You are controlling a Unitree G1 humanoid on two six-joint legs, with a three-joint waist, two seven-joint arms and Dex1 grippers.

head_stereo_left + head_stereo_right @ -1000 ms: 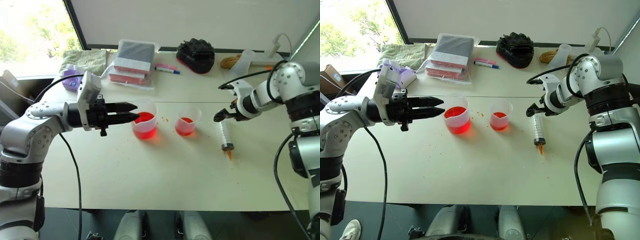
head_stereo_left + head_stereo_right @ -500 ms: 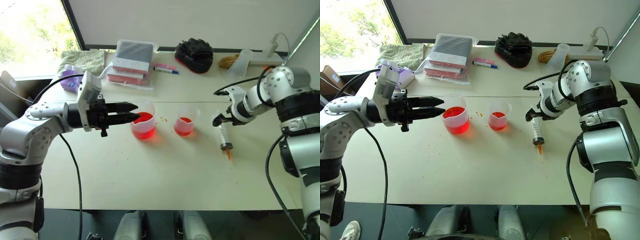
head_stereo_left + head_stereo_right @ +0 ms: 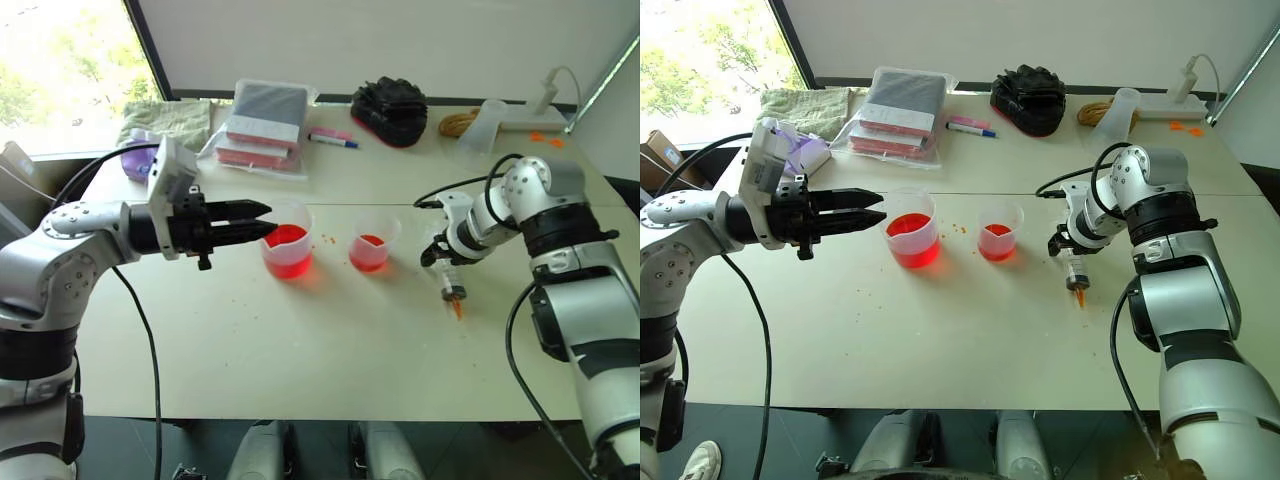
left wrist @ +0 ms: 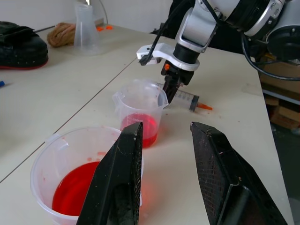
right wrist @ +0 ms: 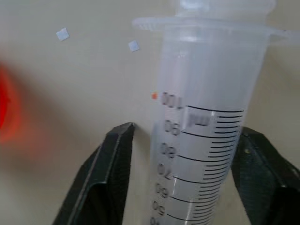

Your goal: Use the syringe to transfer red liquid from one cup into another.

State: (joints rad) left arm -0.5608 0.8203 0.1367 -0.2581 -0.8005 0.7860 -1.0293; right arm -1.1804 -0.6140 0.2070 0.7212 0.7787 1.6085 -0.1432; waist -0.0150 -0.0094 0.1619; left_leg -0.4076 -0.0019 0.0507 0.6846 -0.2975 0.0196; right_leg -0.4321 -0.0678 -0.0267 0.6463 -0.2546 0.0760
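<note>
The bench (image 3: 940, 340) carries the larger cup (image 3: 912, 235) at centre, the smaller cup (image 3: 1000, 232) to its right, and right of that the syringe (image 3: 1074, 272), lying flat with its long axis running far to near and its orange nozzle toward the near edge. The step in hand looks like the pick-up: the right end effector (image 3: 1065, 250) straddles the barrel, fingers spread, one not touching. Next it likely must pinch, then lift. The left end effector (image 3: 875, 205) hovers spread and empty beside the larger cup

Clear syringe (image 5: 206, 126) lying on the pale table (image 5: 70, 84), its printed graduated scale and "ml" mark facing the camera, its flange toward the far end. The right gripper (image 5: 180, 178) straddles the barrel, one black finger (image 5: 105, 173) on either side, with a gap visible beside the barrel. A red glow (image 5: 5, 110) marks one edge.
</note>
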